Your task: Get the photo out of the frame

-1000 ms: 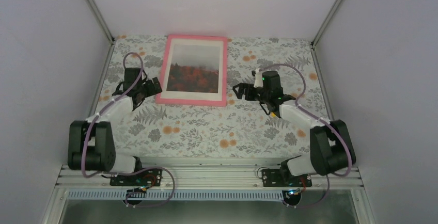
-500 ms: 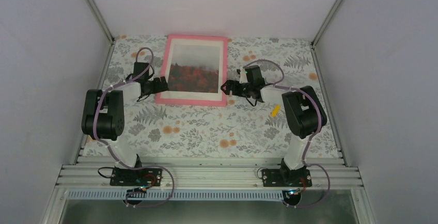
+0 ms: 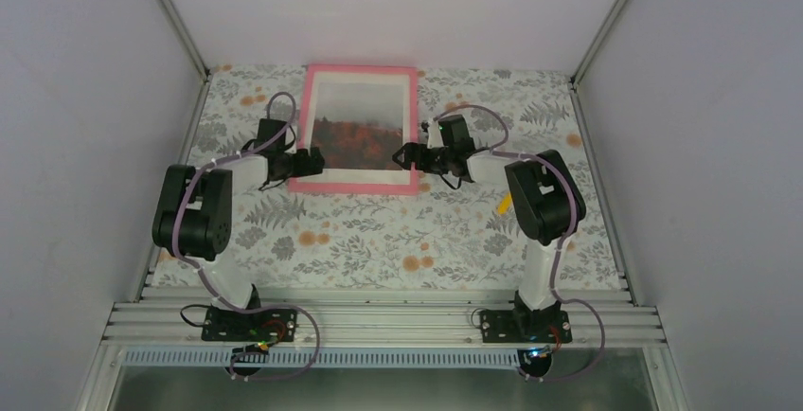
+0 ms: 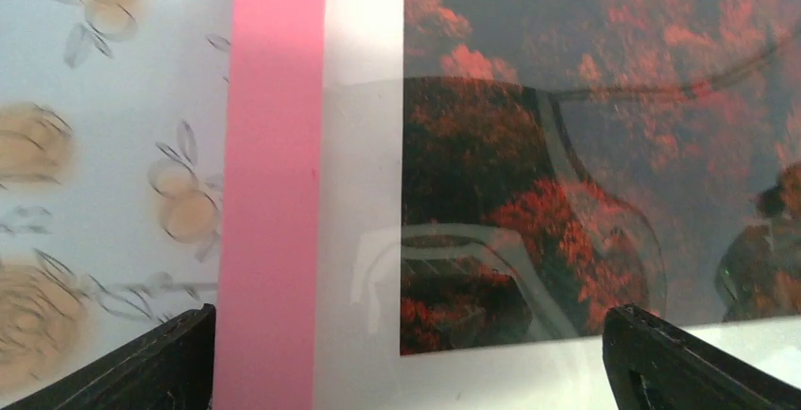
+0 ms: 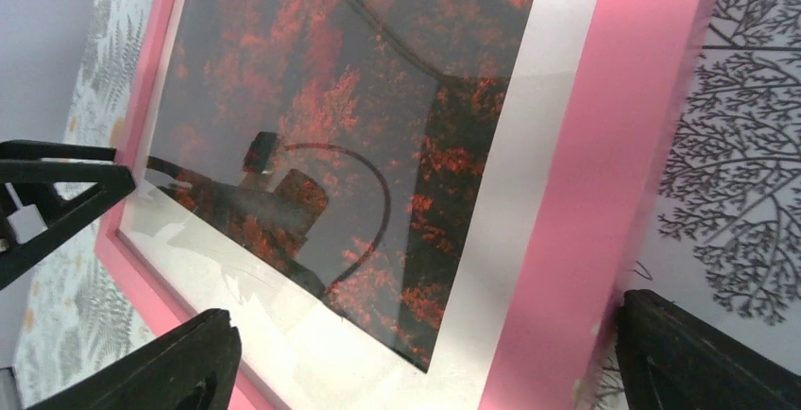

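Photo (image 3: pixel 360 132) sits face up inside the pink frame (image 3: pixel 352 185), which lies flat on the flowered cloth (image 3: pixel 379 231) at the far middle of the table in the overhead view. The left gripper (image 3: pixel 311 161) and right gripper (image 3: pixel 405 156) flank the frame's near end, one low over each side edge. If only one side catches, the frame could pivot or skid on the cloth.

From the left wrist, the fingers (image 4: pixel 142 363) stand spread wide and hold nothing, straddling the frame's pink edge (image 4: pixel 272 174) and the photo's white margin. Reflections show a glossy pane (image 4: pixel 567 268) over the photo, so closing here would likely scrape glazing, not paper.

From the right wrist, the fingers (image 5: pixel 699 353) are likewise parted and empty, astride the frame's right edge (image 5: pixel 605 145). A shallow bite could slip off, or tip the frame and spill its contents.
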Tool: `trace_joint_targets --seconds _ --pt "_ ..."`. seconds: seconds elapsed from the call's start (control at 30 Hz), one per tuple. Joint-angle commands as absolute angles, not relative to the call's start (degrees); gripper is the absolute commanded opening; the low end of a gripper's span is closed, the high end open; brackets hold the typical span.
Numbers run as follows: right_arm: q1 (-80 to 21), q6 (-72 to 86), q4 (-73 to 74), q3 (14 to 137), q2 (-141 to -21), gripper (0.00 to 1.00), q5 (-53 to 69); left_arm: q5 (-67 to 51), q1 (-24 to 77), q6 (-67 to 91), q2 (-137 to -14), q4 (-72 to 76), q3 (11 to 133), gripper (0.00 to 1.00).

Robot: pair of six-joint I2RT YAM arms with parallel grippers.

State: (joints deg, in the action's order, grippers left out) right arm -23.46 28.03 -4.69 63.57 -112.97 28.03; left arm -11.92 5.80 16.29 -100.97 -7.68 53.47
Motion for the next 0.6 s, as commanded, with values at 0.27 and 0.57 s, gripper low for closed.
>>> trace_joint_targets --seconds 0.27,0.57 --pt "-24.2 29.0 -4.4 52.9 -105.4 0.8 32.9 -17.8 12.8 20.2 -91.1 -5.0 44.3 1.0" --pt "-24.2 26.1 0.4 42.9 -93.5 0.82 28.4 -17.4 22.0 25.3 -83.4 -3.6 37.5 1.0"
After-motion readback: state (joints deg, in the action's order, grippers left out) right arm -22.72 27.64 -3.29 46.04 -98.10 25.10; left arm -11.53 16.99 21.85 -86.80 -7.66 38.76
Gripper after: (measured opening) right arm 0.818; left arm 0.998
